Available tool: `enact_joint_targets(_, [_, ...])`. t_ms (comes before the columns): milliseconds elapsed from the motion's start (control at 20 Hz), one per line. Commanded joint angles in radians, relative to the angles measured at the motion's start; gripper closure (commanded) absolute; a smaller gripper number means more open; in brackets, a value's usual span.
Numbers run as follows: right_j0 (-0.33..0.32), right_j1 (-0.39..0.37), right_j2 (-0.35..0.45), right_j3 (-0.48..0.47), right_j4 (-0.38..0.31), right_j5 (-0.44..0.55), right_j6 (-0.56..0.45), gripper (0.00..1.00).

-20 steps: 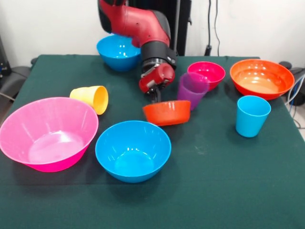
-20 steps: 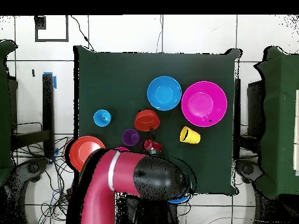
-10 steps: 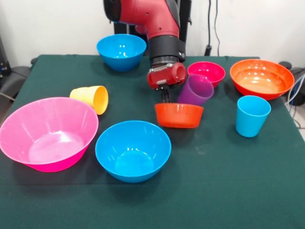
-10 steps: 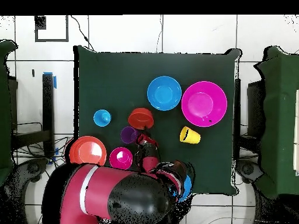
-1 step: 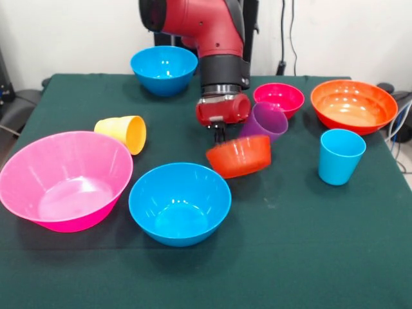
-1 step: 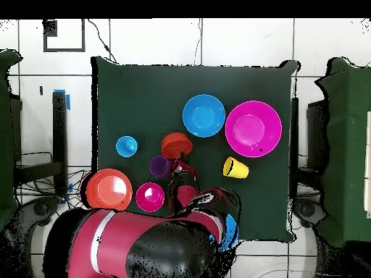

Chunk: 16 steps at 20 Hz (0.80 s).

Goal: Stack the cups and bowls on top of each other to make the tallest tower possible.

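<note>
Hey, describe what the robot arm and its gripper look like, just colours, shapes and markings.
The arm is glossy red with rounded, bulbous joints and a black cylindrical wrist section edged by a thin silver ring. Below sits a rounded red end housing, with the small dark gripper beneath. The overhead view shows a white band around the red arm.

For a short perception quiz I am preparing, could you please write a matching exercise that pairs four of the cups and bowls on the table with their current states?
Column one:
1. yellow cup
2. small orange-red bowl
3. light blue cup
4. purple cup

Column two:
A. stands upright, alone on the cloth
B. lies on its side
C. tilted, just below the gripper
D. leans at a slant behind the small orange-red bowl

Pairs: 1-B, 2-C, 3-A, 4-D
</note>
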Motion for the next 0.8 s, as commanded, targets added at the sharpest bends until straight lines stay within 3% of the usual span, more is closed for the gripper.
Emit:
enact_joint_targets(50, [0.053,-0.002,0.151,-0.085,-0.082,0.597,-0.181,1.0])
enact_joint_targets(200, [0.135,0.012,0.067,-0.088,-0.048,0.603,-0.18,1.0])
enact_joint_targets(350, [0.148,-0.001,0.074,-0.055,-0.057,0.72,-0.183,1.0])
enact_joint_targets(450, [0.187,-0.007,0.064,-0.052,-0.054,0.733,-0.163,1.0])
enact_joint_targets(800, [0.242,-0.091,0.133,-0.081,-0.01,0.973,-0.168,1.0])
